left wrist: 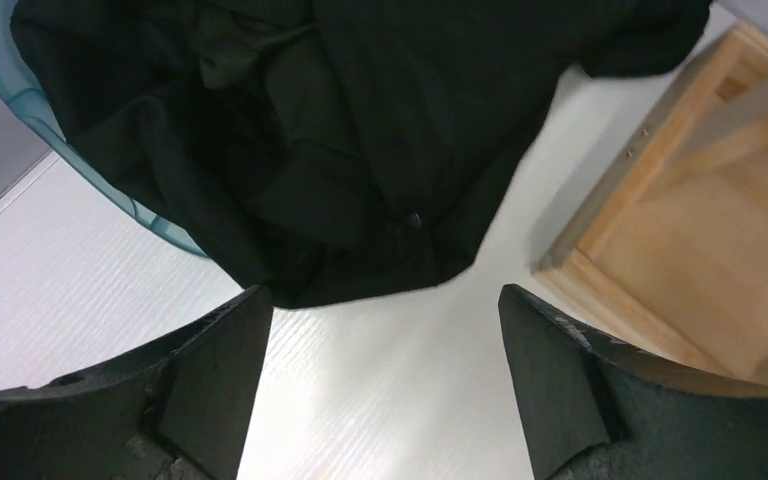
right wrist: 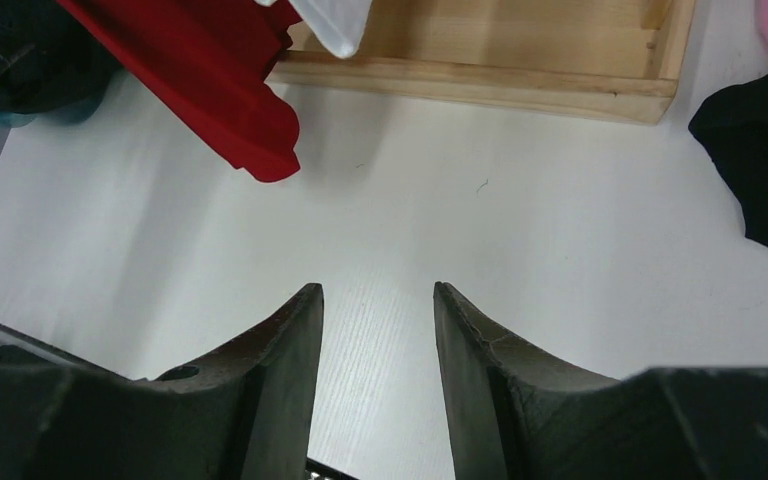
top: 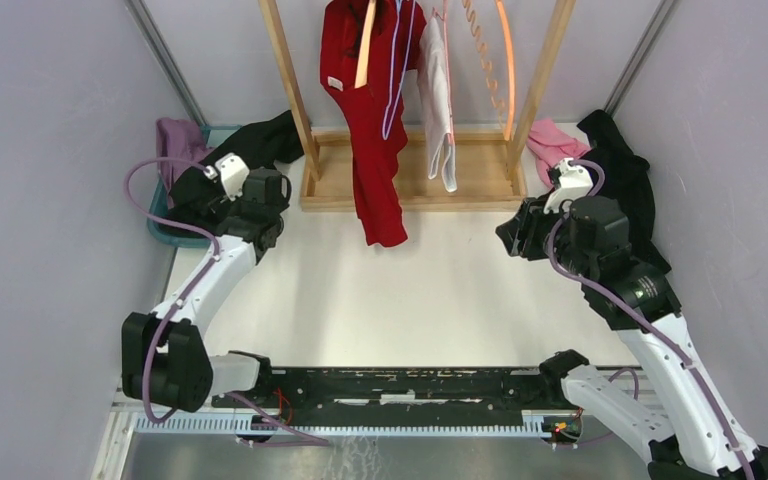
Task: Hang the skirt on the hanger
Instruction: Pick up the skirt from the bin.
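the left claw (left wrist: 382, 320) hangs spread wide and empty over the white table (right wrist: 560, 250); the right claw (right wrist: 377, 292) is partly spread, pinching nothing, short of the rack's base

i take the skirt to be the black cloth (left wrist: 360, 130) spilling from the teal basket (left wrist: 165, 230), just ahead of the left claw, so the left arm is nearer. it is bunched with no clear long axis, its hem lying just beyond the claw's tips

beyond, a wooden rack (top: 410, 195) holds a red garment (top: 375, 150) and an orange hanger (top: 507, 60); no writing is readable
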Action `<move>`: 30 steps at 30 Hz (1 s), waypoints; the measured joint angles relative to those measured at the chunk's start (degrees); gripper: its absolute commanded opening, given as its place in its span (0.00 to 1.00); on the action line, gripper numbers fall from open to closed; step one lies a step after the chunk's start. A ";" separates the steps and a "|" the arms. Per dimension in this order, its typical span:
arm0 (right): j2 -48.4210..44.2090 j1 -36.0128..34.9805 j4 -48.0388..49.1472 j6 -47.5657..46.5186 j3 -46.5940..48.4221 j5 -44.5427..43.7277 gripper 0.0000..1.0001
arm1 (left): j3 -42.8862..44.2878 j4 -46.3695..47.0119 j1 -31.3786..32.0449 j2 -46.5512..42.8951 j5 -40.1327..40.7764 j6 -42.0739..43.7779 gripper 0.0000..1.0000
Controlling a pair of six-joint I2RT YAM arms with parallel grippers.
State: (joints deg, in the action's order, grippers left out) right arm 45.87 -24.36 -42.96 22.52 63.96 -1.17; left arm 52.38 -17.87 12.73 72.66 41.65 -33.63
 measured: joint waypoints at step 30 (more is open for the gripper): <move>-5.66 0.00 -0.66 -0.33 -7.96 2.54 0.49 | 1.77 16.70 -8.48 15.10 -3.19 -3.04 0.03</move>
State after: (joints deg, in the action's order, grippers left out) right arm 40.21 -24.36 -43.62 22.20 56.01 1.37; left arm 54.15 -1.17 4.25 87.77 38.46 -36.67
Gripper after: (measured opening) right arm 0.495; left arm 0.066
